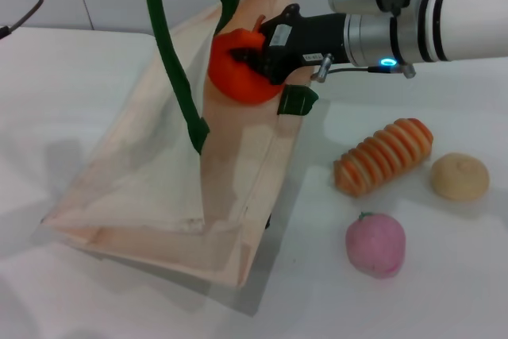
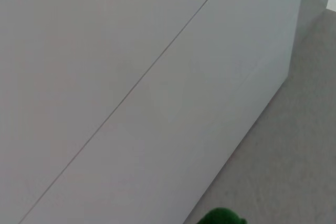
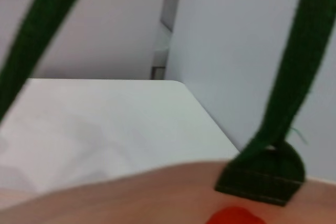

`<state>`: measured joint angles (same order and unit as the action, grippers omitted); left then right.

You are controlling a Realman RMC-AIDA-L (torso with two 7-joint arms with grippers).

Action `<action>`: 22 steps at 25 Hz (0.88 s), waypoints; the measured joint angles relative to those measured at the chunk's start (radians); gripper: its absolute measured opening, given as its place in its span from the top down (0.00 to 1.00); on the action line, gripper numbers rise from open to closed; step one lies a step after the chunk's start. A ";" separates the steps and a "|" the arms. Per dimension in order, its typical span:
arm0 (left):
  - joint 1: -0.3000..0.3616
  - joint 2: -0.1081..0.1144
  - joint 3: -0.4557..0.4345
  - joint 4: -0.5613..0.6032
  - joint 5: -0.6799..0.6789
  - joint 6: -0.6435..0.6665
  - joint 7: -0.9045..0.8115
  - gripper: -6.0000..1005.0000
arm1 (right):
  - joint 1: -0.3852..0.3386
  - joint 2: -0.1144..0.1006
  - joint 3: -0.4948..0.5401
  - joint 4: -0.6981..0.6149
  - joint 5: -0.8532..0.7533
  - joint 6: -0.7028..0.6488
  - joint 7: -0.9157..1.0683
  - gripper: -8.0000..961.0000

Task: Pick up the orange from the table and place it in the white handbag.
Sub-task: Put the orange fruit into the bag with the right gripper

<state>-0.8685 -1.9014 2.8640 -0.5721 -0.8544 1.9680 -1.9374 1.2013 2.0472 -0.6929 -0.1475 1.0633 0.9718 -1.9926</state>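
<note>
The orange (image 1: 232, 78) is held in my right gripper (image 1: 248, 58), which is shut on it at the open upper mouth of the white handbag (image 1: 159, 172). The bag lies tilted on the table (image 1: 63, 85), its dark green handles (image 1: 171, 61) pulled straight up out of the head view. A green tab (image 1: 296, 101) sits just under the gripper. The right wrist view shows the bag's rim (image 3: 131, 192), a green tab (image 3: 262, 174), a handle strap (image 3: 294, 66) and a sliver of the orange (image 3: 236, 217). The left wrist view shows only a wall and a bit of green handle (image 2: 220, 216). My left gripper is out of view.
An orange-and-cream striped bread (image 1: 382, 156), a tan round bun (image 1: 459, 176) and a pink peach (image 1: 375, 244) lie on the table to the right of the bag. My right arm (image 1: 444, 17) reaches in from the upper right.
</note>
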 joint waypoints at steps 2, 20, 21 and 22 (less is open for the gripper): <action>0.000 0.000 0.000 0.000 -0.001 0.000 0.000 0.88 | 0.001 0.001 0.001 0.007 0.000 -0.017 0.000 0.91; 0.016 0.004 0.000 0.000 -0.006 -0.007 0.000 0.88 | 0.029 -0.003 -0.001 0.049 -0.002 0.052 -0.046 0.77; 0.018 0.005 0.000 0.000 -0.007 -0.007 0.000 0.88 | 0.029 -0.004 -0.004 0.047 -0.005 0.054 -0.044 0.73; 0.019 0.006 -0.001 0.000 -0.007 -0.008 0.000 0.88 | 0.029 -0.004 -0.005 0.047 -0.007 0.055 -0.039 0.69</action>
<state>-0.8492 -1.8952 2.8635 -0.5721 -0.8617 1.9600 -1.9374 1.2302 2.0429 -0.6981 -0.1007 1.0566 1.0265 -2.0318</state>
